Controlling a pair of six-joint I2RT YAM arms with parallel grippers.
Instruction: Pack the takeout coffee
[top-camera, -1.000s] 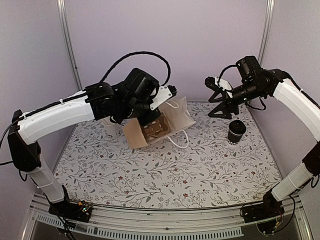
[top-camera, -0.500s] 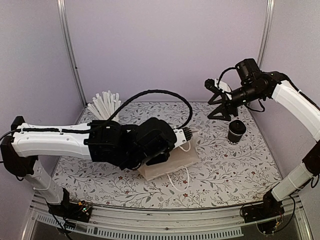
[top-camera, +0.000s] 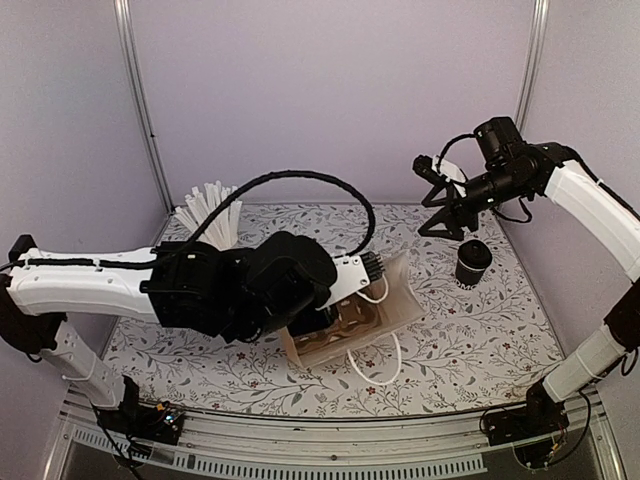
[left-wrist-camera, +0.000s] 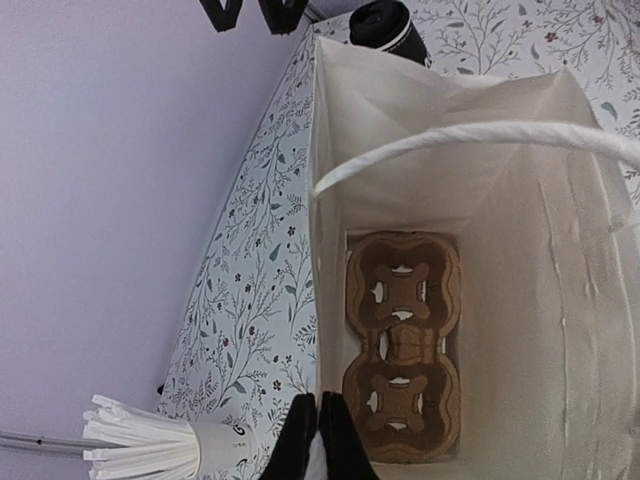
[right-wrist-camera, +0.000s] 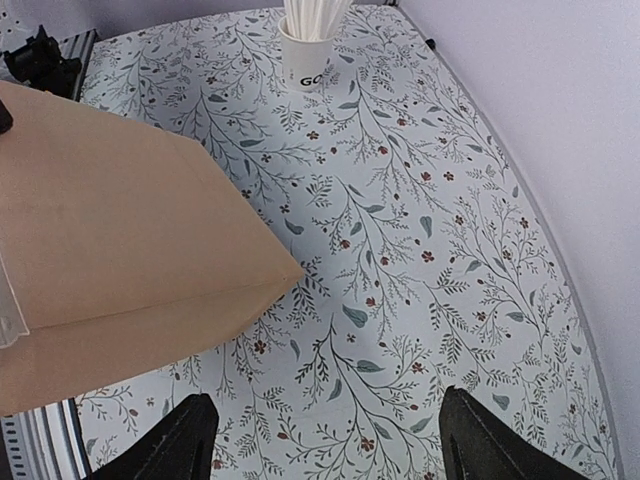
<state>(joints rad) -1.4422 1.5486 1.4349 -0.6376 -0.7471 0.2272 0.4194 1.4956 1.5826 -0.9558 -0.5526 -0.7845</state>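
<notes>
A brown paper bag with white cord handles (top-camera: 398, 300) hangs tilted over mid-table with a brown pulp cup carrier (left-wrist-camera: 403, 360) on its floor. The left gripper (left-wrist-camera: 318, 440) is clenched on its rim. A white cup of white sticks (top-camera: 212, 212) stands far left. The small black lidded paper cup (top-camera: 472, 262) stands upright at far right, its long axis vertical and its lid up, apart from the bag. The right gripper (right-wrist-camera: 335, 440) hangs near it, fingers spread.

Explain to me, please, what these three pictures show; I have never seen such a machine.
Two robot arms stand at a table. One picture looks down from above; the other two come from a camera on each wrist. The left pincer is shut on the rim of a paper bag; a brown cup carrier lies inside. The right pincer hangs open in the air, holding nothing, near a black lidded coffee cup. A white cup of sticks stands at the back left.
</notes>
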